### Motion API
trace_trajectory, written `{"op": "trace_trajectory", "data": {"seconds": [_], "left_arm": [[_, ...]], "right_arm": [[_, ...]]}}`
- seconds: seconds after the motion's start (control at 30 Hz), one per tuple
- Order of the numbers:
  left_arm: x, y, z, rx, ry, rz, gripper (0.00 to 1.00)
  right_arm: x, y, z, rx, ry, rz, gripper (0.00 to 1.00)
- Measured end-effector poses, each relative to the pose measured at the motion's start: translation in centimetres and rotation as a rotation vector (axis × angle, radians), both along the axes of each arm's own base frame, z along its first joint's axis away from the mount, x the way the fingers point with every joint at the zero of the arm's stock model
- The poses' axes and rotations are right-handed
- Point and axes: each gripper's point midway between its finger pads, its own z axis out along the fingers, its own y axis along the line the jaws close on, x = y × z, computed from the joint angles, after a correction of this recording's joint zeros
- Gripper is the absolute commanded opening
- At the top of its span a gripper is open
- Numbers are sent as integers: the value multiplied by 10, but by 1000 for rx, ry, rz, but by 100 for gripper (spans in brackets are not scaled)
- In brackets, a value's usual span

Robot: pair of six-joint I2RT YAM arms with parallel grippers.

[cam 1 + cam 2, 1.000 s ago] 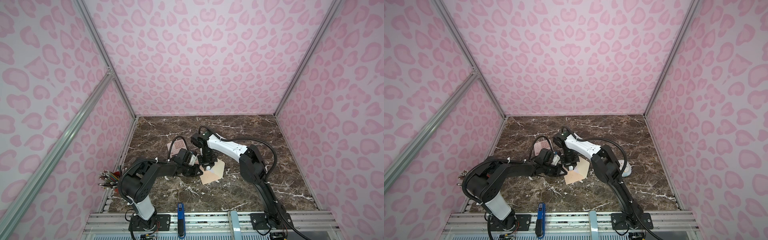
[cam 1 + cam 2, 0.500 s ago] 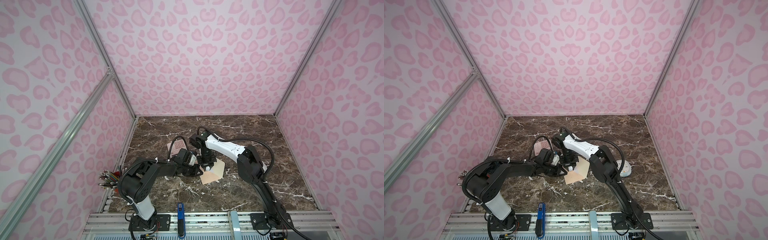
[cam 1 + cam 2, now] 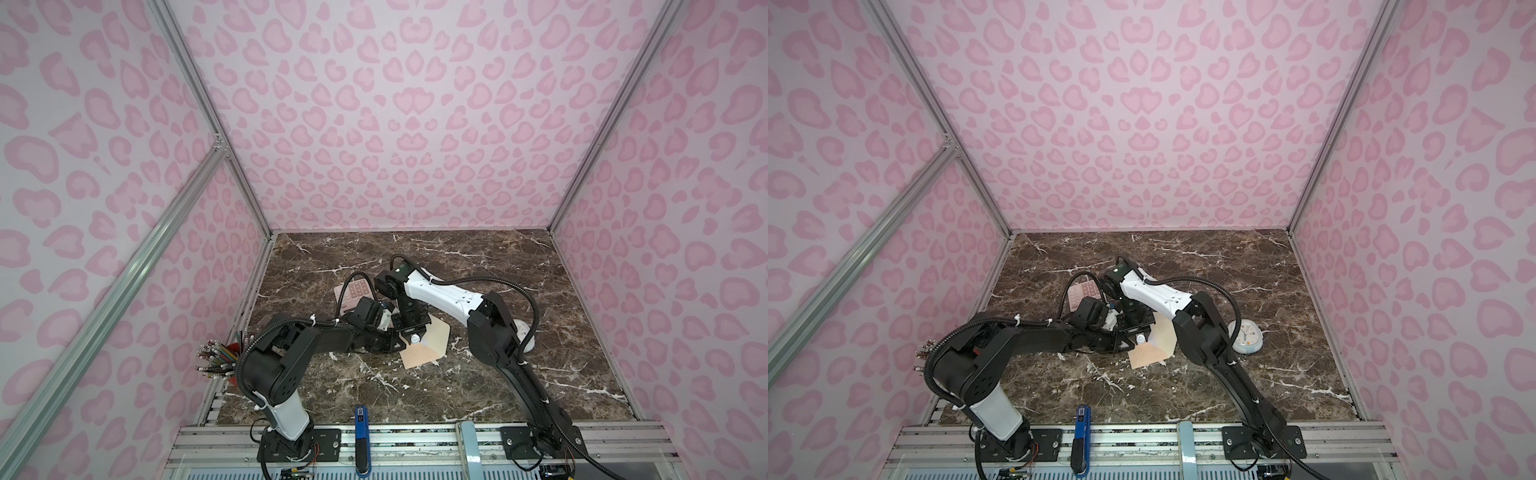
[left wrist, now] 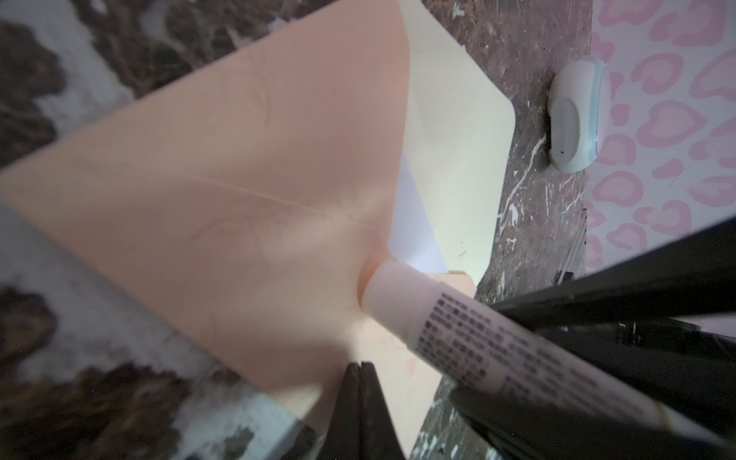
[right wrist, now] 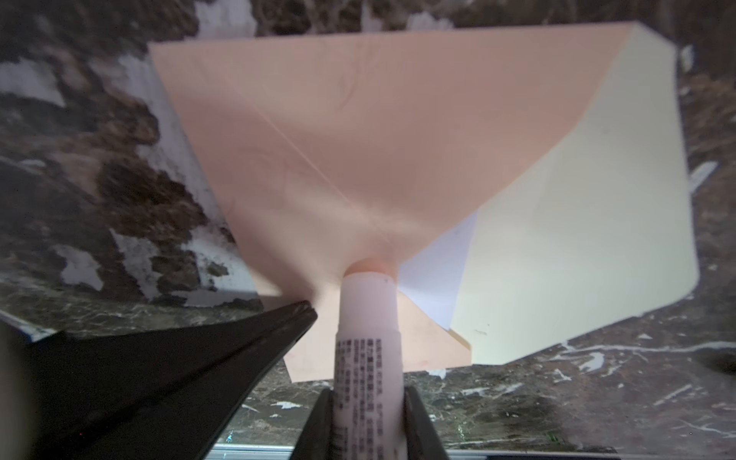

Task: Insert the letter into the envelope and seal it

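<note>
The peach envelope lies on the marble, its cream flap open and flat. A white sliver of the letter shows at the envelope's mouth; the rest is hidden inside. My right gripper is shut on a pale pink glue stick. The stick's tip presses on the envelope's body at the mouth. My left gripper is shut, its tips resting on the envelope's near corner beside the stick.
A pink calculator lies just behind both grippers. A white and blue clock sits right of the envelope. A bundle of pencils stands at the left edge. A blue tool lies on the front rail.
The right arm's elbow has shifted a little to the left. Both grippers, the glue stick and the envelope stay where they were.
</note>
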Motion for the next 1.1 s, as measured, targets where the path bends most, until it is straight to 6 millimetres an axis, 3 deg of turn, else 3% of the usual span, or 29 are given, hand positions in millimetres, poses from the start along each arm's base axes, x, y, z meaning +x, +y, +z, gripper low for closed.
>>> {"op": "trace_trajectory", "data": {"seconds": [0.83,1.1], "left_arm": [[-1,0,-1,-11,15,-6,4],[-2,-1,-1,-13,17,-7,4]], "right_arm": [[11,-5,4,-34,-52,13,0],[9,3,8,-29,-79,38,0]]}}
